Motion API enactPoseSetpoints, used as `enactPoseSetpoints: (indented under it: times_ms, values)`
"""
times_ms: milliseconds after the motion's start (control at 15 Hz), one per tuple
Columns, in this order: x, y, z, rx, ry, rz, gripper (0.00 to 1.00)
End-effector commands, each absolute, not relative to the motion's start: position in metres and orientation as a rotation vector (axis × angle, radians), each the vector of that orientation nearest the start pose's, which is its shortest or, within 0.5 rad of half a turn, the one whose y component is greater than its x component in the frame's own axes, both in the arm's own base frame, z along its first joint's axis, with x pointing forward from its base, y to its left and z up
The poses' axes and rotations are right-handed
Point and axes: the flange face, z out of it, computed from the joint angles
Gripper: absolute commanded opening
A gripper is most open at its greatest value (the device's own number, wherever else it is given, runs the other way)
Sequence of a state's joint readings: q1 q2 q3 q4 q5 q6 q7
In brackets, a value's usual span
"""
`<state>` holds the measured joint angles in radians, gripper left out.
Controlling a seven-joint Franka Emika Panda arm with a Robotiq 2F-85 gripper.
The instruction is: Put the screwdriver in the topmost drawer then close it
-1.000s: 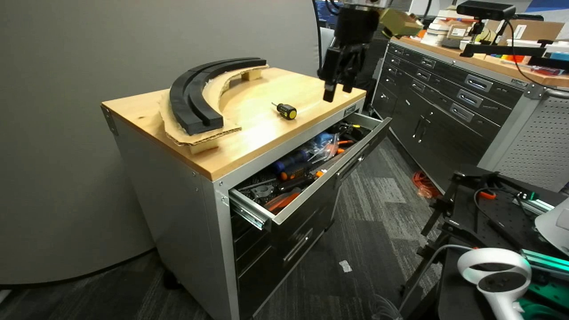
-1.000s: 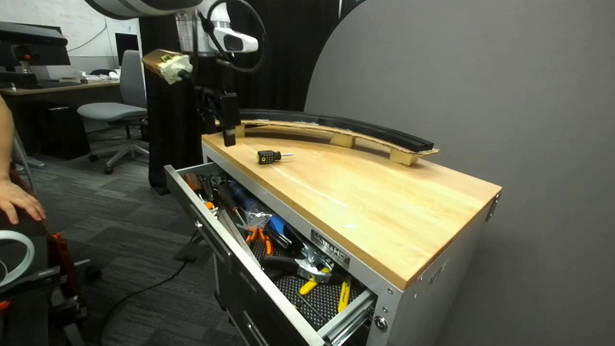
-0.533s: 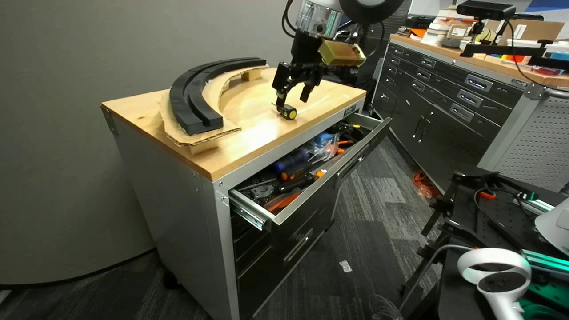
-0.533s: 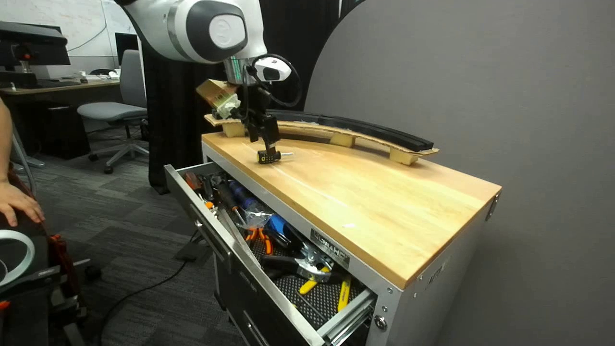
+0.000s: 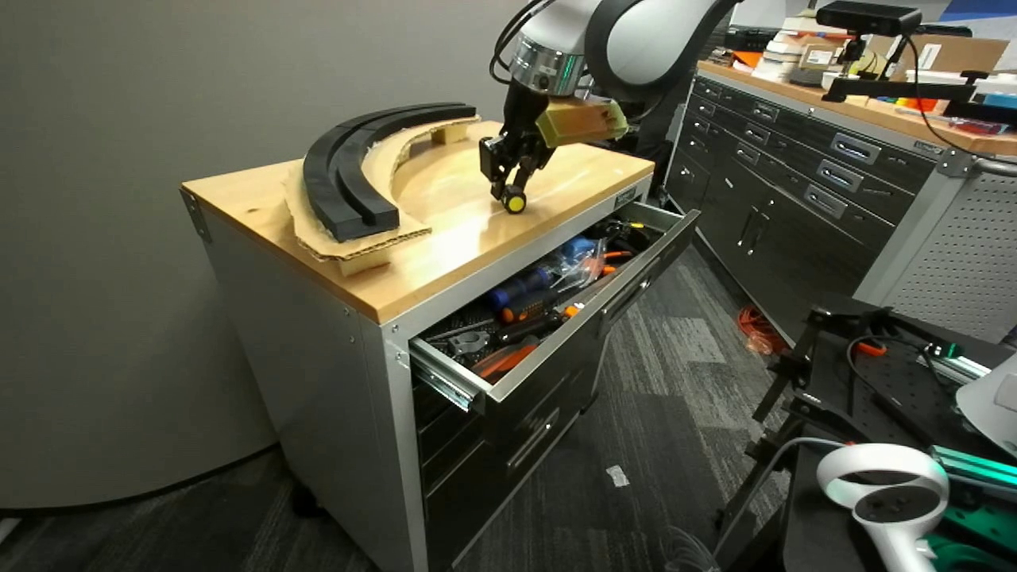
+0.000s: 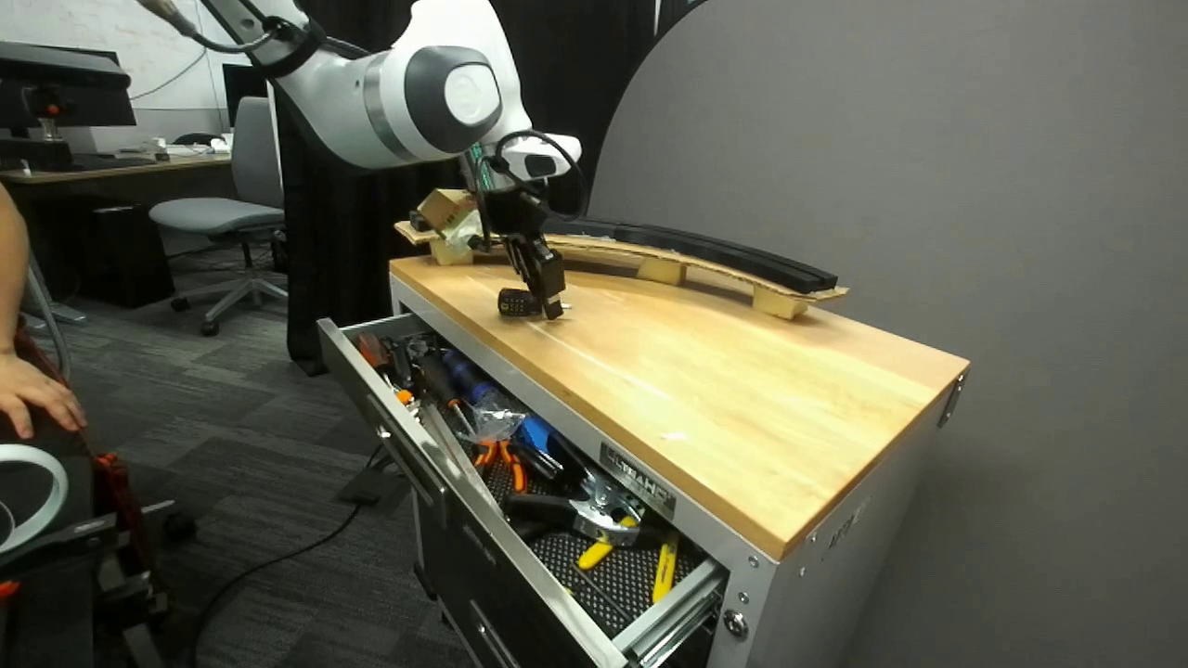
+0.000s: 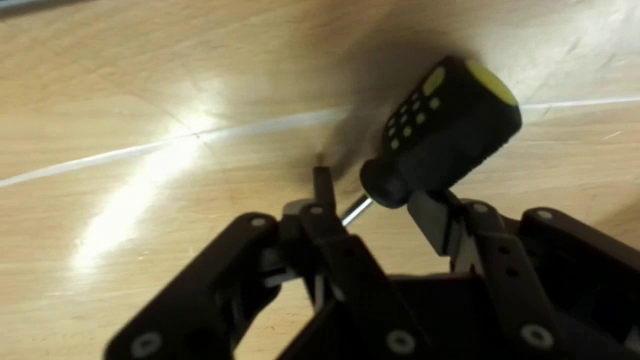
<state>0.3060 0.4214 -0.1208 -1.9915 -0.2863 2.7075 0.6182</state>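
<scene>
The wooden table top point(image 6: 705, 399) before me is glossy, with a pale line and bright reflections on it. The screwdriver point(image 7: 450, 130) lies on the wood, near the long edge above the topmost drawer point(image 5: 554, 342); its yellow-ended handle faces this edge. The drawer stands open, with tools point(image 6: 439, 376) inside it. The gripper point(image 7: 374, 192) points down at the screwdriver. Its jaws are parted, and the neck of the handle shows in the gap; whether one of them touches the handle, I cannot tell. A curved black track point(image 5: 324, 183) on cardboard point(image 5: 383, 163) bends from one short edge to the long edge opposite the drawer, and behind it rises a grey partition point(image 6: 891, 167). Around us the floor is dark carpet point(image 6: 278, 520) with a white scrap point(image 5: 617, 476) on it. Well apart from the table corners I see a second workbench point(image 5: 723, 199) and, beside a desk point(image 6: 111, 171), a grey office chair point(image 6: 218, 211).
</scene>
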Motion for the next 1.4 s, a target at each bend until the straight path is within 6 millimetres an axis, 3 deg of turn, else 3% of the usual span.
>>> enactPoseSetpoints:
  times_ms: [0,67,400,733,1000,1333]
  values:
    - [0.609,0.122,0.282,-3.209,0.321,-0.498,0.13]
    - [0.600,0.118,0.284,-3.232,0.310,-0.443,0.06]
    - [0.547,0.089,0.292,-3.290,0.362,-0.199,0.10]
    - [0.510,0.068,0.288,-3.245,0.590,-0.248,0.10]
    - [0.504,0.074,0.278,-3.180,0.777,-0.396,0.10]
    - [0.518,0.078,0.280,-3.042,1.094,-0.634,0.11]
